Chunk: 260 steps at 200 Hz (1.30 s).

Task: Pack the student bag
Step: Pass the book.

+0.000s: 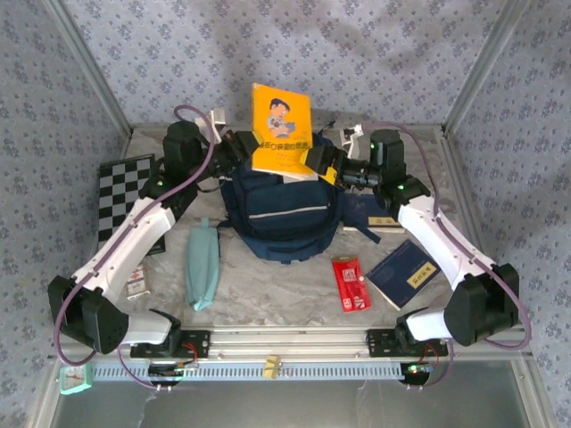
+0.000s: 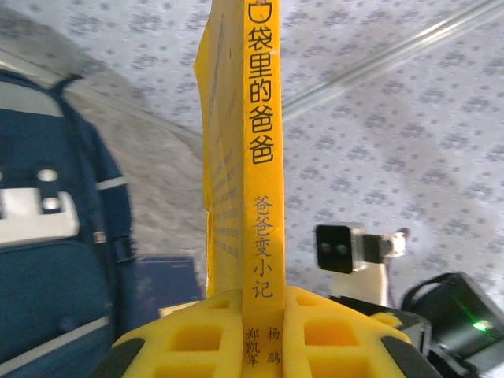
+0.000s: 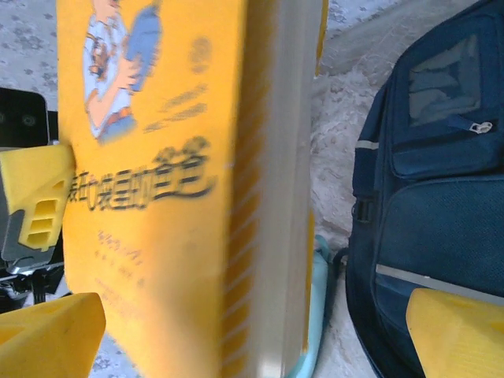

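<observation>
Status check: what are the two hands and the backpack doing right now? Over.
Left hand shut on yellow book, held upright at student bag top end. Right hand open beside book, not gripping. Bag's mouth hidden behind book.

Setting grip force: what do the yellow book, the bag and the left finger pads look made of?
Yellow book: paper, likely glossy printed cover; page edges show in the right wrist view. Student bag: navy woven fabric, matte, stitched seams and a zipper. Left fingers: yellow moulded plastic or foam, matte, pocketed; can't tell which.

Checkerboard (image 1: 120, 192), teal pouch (image 1: 202, 263), red packet (image 1: 351, 283)
</observation>
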{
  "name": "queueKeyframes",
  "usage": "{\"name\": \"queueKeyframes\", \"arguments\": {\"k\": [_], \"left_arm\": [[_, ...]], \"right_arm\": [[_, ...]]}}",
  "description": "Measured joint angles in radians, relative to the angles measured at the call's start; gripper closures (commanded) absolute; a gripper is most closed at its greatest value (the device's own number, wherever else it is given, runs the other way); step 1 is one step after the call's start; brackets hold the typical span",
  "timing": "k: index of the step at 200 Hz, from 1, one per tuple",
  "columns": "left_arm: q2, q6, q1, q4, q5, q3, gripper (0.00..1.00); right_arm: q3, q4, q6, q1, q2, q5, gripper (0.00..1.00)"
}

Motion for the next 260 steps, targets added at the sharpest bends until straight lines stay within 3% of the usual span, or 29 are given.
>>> {"name": "queueKeyframes", "arguments": {"k": [87, 136, 188, 220, 260], "left_arm": [[0.118, -0.121, -0.101, 0.192, 0.031, 0.000, 1.00], [0.148, -0.076, -0.087, 0.167, 0.028, 0.000, 1.00], [0.148, 0.002, -0.083, 0.130, 0.027, 0.000, 1.00], [0.148, 0.030, -0.083, 0.104, 0.027, 0.000, 1.00], [0.148, 0.056, -0.088, 0.084, 0.019, 0.000, 1.00]], "right_arm": [[-0.048, 0.327, 0.232, -0.060, 0.013, -0.109, 0.00], [-0.084, 0.385, 0.293, -0.080, -0.035, -0.122, 0.10], [-0.087, 0.320, 0.264, -0.090, -0.068, -0.118, 0.39], [-0.087, 0.241, 0.227, -0.095, -0.065, -0.100, 0.68], [-0.084, 0.149, 0.175, -0.098, -0.053, -0.074, 0.98]]}}
